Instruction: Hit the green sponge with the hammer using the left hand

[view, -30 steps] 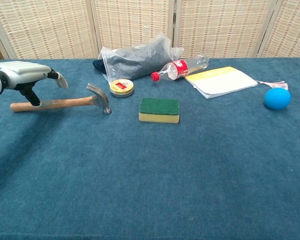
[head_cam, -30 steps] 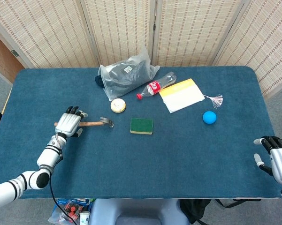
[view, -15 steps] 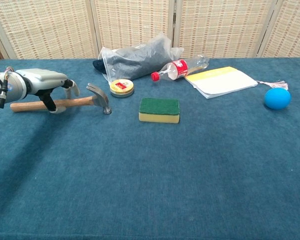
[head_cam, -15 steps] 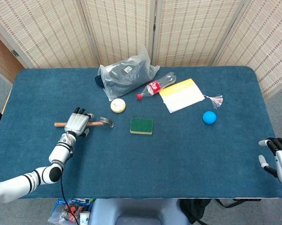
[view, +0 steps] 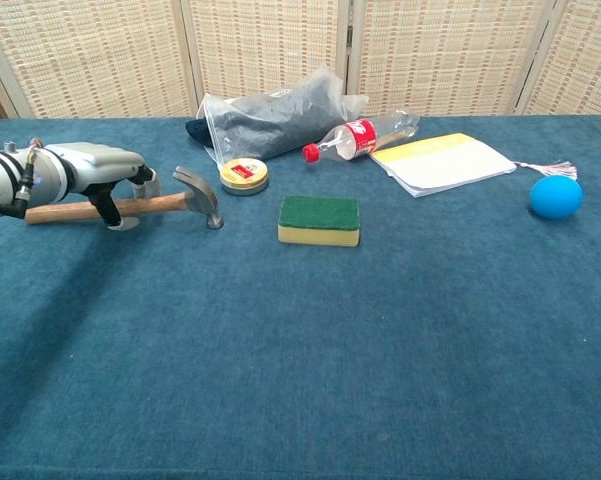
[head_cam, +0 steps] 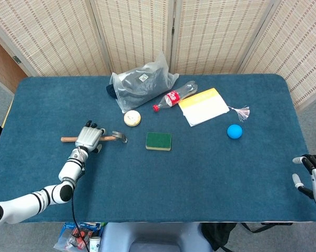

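The hammer [head_cam: 111, 137] lies on the blue table, its wooden handle [view: 165, 204] pointing left and its metal head [view: 202, 192] toward the green sponge [head_cam: 159, 140]. The sponge [view: 320, 219] sits about a hand's width to the right of the hammer head. My left hand [head_cam: 88, 138] rests over the middle of the handle, with fingers [view: 142, 180] reaching past the far side and the thumb on the near side. They are not clamped, and the hammer stays on the cloth. My right hand [head_cam: 314, 180] hangs at the table's near right edge, holding nothing.
A round tin [head_cam: 132, 118] stands just behind the hammer head. Behind it lie a plastic bag [head_cam: 142, 84], a bottle [head_cam: 174, 96] and a yellow-edged notebook [head_cam: 204, 106]. A blue ball [head_cam: 234, 131] sits at the right.
My left hand slid right along the handle and lowered onto it, nudging the handle slightly. My right hand drew back toward the table's right edge.
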You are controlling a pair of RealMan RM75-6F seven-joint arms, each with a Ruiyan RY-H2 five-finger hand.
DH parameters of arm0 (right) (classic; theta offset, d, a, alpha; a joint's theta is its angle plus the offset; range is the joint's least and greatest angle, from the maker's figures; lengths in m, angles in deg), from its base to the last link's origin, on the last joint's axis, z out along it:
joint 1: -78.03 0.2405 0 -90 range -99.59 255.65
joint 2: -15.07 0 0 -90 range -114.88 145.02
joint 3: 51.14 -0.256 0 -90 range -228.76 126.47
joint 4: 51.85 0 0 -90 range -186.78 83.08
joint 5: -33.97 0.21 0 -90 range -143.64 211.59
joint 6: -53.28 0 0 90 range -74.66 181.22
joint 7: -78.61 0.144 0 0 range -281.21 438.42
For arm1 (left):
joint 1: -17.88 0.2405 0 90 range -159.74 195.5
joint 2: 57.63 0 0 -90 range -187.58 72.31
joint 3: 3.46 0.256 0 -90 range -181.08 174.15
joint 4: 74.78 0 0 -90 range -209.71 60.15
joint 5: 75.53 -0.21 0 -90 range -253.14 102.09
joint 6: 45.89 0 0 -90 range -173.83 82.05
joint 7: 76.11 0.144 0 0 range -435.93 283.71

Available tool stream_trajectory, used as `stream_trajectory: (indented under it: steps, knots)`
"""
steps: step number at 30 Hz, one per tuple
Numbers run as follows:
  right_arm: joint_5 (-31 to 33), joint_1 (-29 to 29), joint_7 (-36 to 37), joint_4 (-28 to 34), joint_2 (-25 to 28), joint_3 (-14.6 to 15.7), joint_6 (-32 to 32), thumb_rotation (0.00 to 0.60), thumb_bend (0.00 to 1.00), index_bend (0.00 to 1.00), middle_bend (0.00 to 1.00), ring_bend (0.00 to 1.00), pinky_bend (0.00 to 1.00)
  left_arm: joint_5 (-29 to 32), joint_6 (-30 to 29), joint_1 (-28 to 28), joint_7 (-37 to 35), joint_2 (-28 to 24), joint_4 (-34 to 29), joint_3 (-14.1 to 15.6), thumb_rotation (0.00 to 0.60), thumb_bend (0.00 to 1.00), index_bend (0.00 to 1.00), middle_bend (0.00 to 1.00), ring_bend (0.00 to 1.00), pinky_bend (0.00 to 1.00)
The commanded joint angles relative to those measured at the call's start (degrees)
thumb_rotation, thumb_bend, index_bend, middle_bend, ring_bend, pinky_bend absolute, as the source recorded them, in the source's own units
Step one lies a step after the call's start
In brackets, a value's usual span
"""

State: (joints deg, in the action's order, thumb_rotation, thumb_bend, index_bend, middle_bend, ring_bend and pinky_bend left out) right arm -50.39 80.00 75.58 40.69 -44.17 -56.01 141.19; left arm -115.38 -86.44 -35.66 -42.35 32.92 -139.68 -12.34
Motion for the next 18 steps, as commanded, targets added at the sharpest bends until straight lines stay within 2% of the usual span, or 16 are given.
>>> stream_trajectory:
  steps: [1,11,18]
  knots:
    - [0.02,0.06,-0.02,-0.01,-0.02,-0.05,-0.09,0.600,0.32,0.37,0.34,0.26,0.29,0.16,0.14,-0.29,-0.19,0.30,0.40,0.20,0.600,0.40,0.33,0.39,0.16,0.00]
    - [0.36,0.20,-0.50,0.26,-0.04,-0.21,-0.45,0.600,0.31,0.37,0.34,0.26,0.29,-0.92,0.58,-0.74,-2.18,1.26,2.49,0.48,0.600,0.50,0.44,0.48,0.22,0.00]
    - [0.54,0.16,-1.16,0.89,0.02,-0.22,-0.52,0.600,0.31,0.37,0.34,0.26,0.29,-4.12,2.21,-0.06,-8.17,1.29,3.50,-0.56,0.600,0.55,0.55,0.61,0.37,0.00]
